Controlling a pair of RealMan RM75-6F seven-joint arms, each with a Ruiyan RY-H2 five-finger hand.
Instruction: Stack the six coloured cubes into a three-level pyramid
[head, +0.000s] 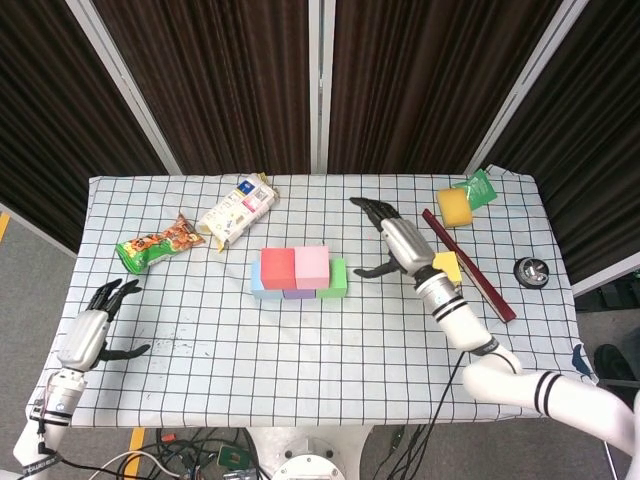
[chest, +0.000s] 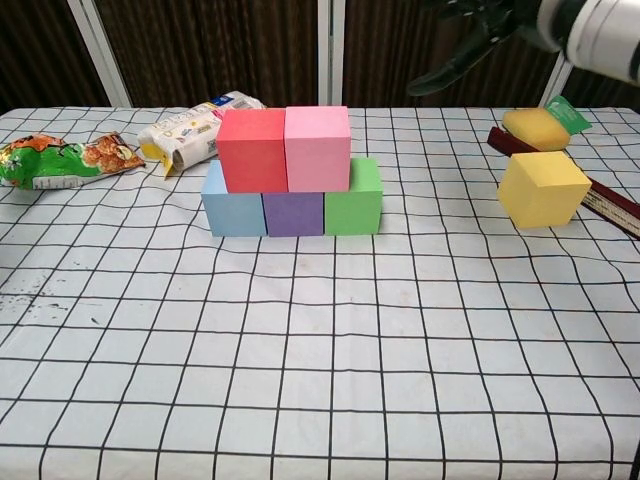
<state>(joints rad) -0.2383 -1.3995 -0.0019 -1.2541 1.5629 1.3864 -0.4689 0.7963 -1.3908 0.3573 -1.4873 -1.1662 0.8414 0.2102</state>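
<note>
Two levels up on the checked surface (chest: 330, 380)! Blue cube (chest: 232, 207), purple cube (chest: 293, 213) and green cube (chest: 353, 202) sit in a tight row, touching side to side. On top, the red cube (chest: 252, 150) and pink cube (chest: 318, 148) stand pressed together, red over the blue-purple seam, pink over purple-green.

Over to the yellow cube (chest: 543, 188): it sits alone on the surface, well apart to the right of the stack, just beside a dark red bar (chest: 612, 205) that runs diagonally past it. In the head view the cube (head: 446, 265) is partly hidden behind the right arm.

The right hand (head: 393, 240) hangs in the air between the stack and the yellow cube, fingers (head: 368, 206) spread and empty, thumb reaching toward the green cube without touching it. The chest view catches its dark fingers (chest: 455, 65) and part of the white arm at the top right.

The left hand (head: 92, 328) hovers at the near left edge of the surface, fingers (head: 112, 293) fanned apart, holding nothing.

Around the back: a green snack bag (chest: 60, 160) at far left, a white packet (chest: 190, 125) lying behind the stack, and a yellow sponge (chest: 537, 127) with a green wrapper (chest: 566, 113) beside it at far right. A small round metal object (head: 531, 270) sits near the right edge.
</note>
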